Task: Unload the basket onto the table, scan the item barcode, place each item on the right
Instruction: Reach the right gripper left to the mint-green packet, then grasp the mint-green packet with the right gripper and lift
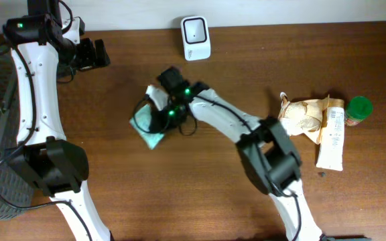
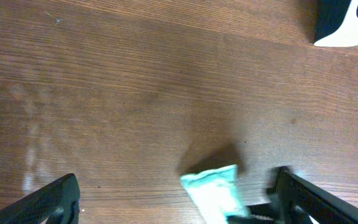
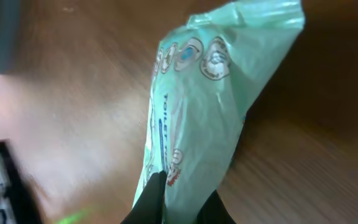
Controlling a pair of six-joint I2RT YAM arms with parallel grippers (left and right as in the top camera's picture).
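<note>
One pale green plastic packet [image 1: 147, 135] is what everything hangs on right now, lying just left of the table's middle with its long axis on a diagonal: the near-left corner points back toward me and the far end runs up under my right arm. My right gripper [image 3: 178, 202] is pressed together on one short end of it, pinching the film, so the rest of the packet stretches lengthwise away from the fingers. Whether it is clear of the wood or dragging on it, I cannot tell from here. The face turned up to my wrist camera carries round logos and a line of blue lettering, and I see no barcode on it. The small white barcode scanner with the dark window [image 1: 196, 37] stands farther back by the table's rear edge, ahead of the packet and a little to its right, well apart from it. That is the line to travel, I reckon: carry the packet forward and slightly rightward, then turn it until the code faces that window. My right arm is plainly the nearer one and already has the grip. My left gripper [image 1: 94, 55] hangs with fingers spread wide and nothing between them, off to the far left, looking down on the packet's corner. Well off to my right sit a crumpled beige paper bag [image 1: 303, 115], a white tube [image 1: 332, 139] and a green-capped jar [image 1: 359, 110], out of the path.
</note>
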